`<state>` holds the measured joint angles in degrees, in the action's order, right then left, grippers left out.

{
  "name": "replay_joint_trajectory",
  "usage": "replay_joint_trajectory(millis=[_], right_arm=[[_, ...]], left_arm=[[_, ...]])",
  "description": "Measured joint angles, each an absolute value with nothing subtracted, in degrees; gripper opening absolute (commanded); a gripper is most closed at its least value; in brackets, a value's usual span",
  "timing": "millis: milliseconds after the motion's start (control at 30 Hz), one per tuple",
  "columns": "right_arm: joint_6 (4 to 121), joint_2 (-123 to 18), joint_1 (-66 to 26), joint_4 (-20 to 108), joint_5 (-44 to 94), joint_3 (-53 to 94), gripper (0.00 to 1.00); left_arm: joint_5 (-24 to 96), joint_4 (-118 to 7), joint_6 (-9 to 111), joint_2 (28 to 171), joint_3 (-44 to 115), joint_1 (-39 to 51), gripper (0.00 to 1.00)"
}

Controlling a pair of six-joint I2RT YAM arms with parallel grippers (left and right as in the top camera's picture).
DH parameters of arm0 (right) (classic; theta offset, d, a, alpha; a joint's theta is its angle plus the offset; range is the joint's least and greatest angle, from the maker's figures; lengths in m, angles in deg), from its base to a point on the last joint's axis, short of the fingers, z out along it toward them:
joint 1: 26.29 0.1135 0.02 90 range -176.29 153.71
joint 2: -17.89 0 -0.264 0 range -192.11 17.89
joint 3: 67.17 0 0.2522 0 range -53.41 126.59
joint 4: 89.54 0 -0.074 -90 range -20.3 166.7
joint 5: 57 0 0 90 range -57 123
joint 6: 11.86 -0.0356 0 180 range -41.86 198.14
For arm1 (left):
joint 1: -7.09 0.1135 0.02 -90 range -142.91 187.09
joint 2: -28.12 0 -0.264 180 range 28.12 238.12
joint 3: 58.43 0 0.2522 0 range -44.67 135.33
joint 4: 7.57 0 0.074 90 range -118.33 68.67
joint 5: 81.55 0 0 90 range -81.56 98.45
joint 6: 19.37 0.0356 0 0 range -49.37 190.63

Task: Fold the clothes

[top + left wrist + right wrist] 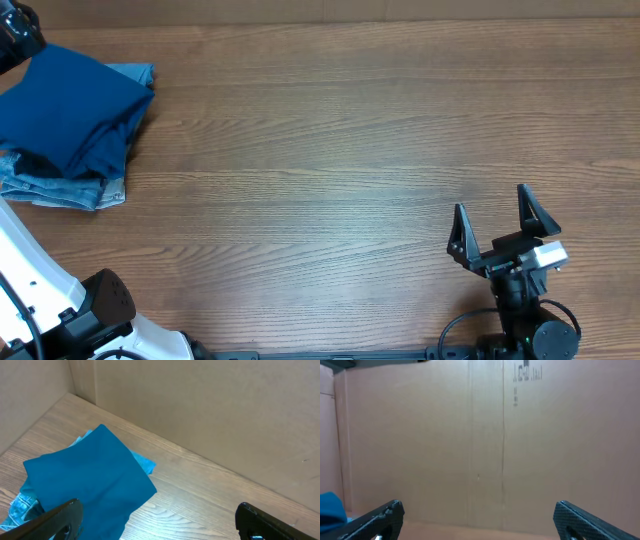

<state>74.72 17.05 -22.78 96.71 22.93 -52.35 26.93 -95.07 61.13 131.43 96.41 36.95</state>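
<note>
**Overhead: shirt folded at the far-left corner, both sets of fingers spread and empty**

Overhead, the teal-blue shirt lies folded at the far-left corner of the wooden counter. It sits on top of light-blue jeans, whose denim edges stick out beneath it on the near side and at the far right corner. A darker patch shows at the shirt's near-left edge, but I cannot tell what it is.

The right fingers hang over the near-right part of the counter, well apart from the shirt. They are spread wide with nothing between them. From the right wrist, the same fingers frame a plain cardboard wall, and a sliver of blue fabric shows at the left edge.

The left arm rises from the near-left corner and runs along the left edge. Its dark end shows only in part at the top-left corner, just beside the shirt.

From the left wrist, the left fingers are parted wide and grasp nothing. The shirt lies ahead of the left one, flat and smooth on top. A strip of jeans peeks out at its lower left. The counter meets a cardboard wall behind.
</note>
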Motion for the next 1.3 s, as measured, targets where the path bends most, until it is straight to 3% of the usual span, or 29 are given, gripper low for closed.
replay_joint_trajectory(millis=[600,1300], right_arm=[[74.8,17.0,-22.8,72.3,27.1,-52.4,1.0],[74.8,17.0,-22.8,72.1,27.5,-52.4,1.0]], left_arm=[[26.9,-95.1,61.1,131.4,96.4,37.0,1.0],[26.9,-95.1,61.1,131.4,96.4,37.0,1.0]])
